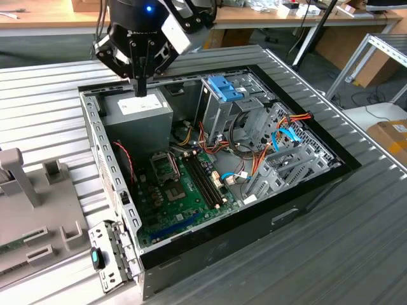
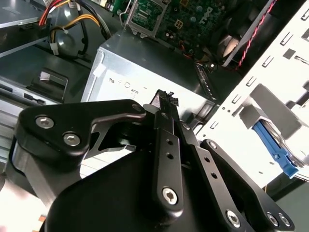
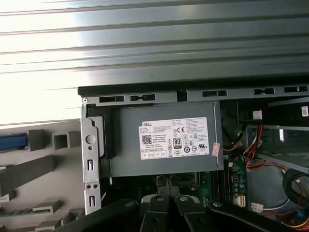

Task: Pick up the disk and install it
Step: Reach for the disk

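I see my gripper clenched on nothing, hanging over the open computer case, just above the grey box inside it.

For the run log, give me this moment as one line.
jaws: shut, empty | position: over grey metal box with white sticker | setting: inside open black computer case | contact with box: cannot tell

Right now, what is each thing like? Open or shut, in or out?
computer case: lying on its side, open, cover off.
gripper: shut, empty, over the grey box.
grey box: fitted in a corner of the case.
disk: outside the case wall, not picked up.
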Tool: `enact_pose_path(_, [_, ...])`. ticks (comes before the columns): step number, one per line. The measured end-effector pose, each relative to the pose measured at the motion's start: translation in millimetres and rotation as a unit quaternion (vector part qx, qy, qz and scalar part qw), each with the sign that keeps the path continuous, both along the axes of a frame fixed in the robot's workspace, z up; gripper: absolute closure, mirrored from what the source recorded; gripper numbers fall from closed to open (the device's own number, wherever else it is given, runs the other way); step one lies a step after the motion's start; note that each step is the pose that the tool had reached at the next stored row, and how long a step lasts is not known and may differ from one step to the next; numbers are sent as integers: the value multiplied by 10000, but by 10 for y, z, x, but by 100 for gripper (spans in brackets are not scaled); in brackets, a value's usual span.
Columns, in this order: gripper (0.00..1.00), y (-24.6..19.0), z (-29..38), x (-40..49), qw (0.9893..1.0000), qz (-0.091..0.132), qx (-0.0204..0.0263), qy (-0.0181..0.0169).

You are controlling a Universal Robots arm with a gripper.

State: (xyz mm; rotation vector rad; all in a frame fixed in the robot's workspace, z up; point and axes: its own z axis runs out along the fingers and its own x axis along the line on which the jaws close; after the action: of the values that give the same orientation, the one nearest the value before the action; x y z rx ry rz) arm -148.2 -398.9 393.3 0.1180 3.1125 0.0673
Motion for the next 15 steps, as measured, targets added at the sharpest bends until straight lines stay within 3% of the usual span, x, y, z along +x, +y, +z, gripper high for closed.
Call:
enact_pose_path(9, [89, 0, 0, -246, 10000, 0, 0, 0])
enact_pose_path(12, [89, 0, 0, -379, 10000, 0, 0, 0])
enact_pose_path(15, [89, 0, 0, -389, 10000, 0, 0, 0])
